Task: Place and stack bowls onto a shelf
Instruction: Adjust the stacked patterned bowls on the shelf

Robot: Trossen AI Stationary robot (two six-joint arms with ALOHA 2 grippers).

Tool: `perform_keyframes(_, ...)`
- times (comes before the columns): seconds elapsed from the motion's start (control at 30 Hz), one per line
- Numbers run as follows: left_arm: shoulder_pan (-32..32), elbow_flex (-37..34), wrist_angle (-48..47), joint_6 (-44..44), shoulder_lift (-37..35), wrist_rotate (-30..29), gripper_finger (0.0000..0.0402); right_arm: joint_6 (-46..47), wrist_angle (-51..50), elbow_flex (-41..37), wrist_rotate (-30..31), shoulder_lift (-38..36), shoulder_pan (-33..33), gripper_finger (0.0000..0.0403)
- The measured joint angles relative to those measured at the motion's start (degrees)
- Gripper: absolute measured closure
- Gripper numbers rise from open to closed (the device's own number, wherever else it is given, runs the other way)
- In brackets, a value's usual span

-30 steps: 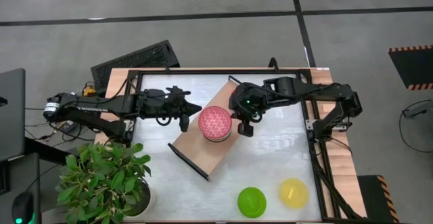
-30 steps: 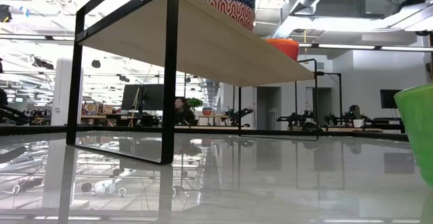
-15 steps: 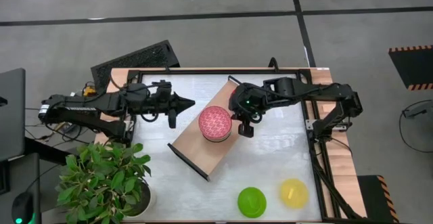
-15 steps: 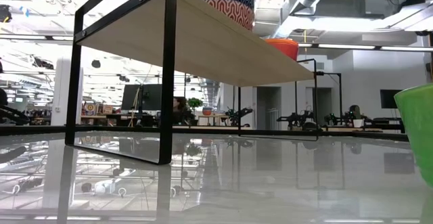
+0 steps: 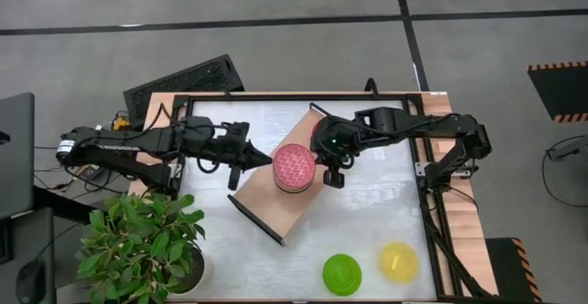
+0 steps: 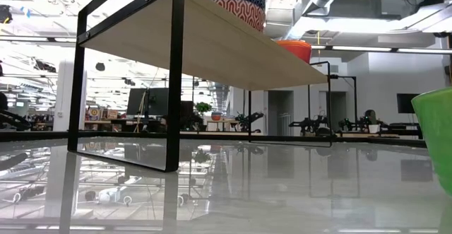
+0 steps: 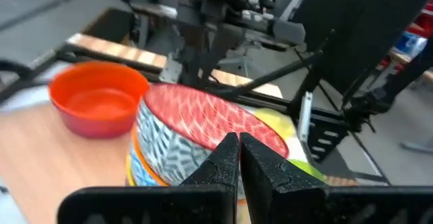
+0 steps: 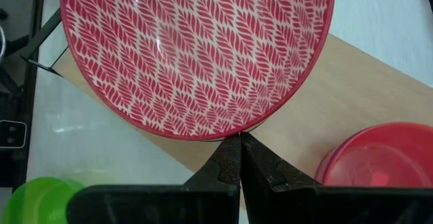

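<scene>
The right claw [image 5: 333, 174] is fully closed with nothing in it, poised over the shelf [image 5: 276, 203] just beside the rim of the pink lattice bowl [image 5: 294, 165]. The left claw [image 5: 241, 162] is likewise closed and empty, on the other side of that bowl, near the shelf's edge. The pink bowl tops a stack [image 7: 169, 158] of patterned bowls on the light-wood shelf, which lies diagonally across the white surface [image 5: 367, 212]. A plain red bowl [image 7: 99, 105] sits on the shelf just beside the stack, mostly hidden under the right arm from above. A green bowl [image 5: 342, 274] and a yellow bowl [image 5: 400, 261] rest on the surface, well apart from the shelf.
</scene>
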Motion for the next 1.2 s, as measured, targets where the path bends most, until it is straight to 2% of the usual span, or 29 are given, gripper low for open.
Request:
perform_keyframes(0.17, 0.0, 0.0, 1.5, 2.6, -0.1, -1.2, 0.0401, 0.0, 0.0, 0.0, 0.0, 0.0, 0.0, 0.0380)
perform_keyframes(0.6, 0.0, 0.0, -3.2, 1.5, 0.9, 1.8, 0.0401, 0.5, 0.4, 0.0, -1.2, 0.0, -2.2, 0.0380)
perform_keyframes(1.2, 0.2, 0.0, -4.8, 0.7, 0.9, 1.2, 0.0401, 0.5, 0.5, 0.0, -1.5, 0.0, -2.3, 0.0380)
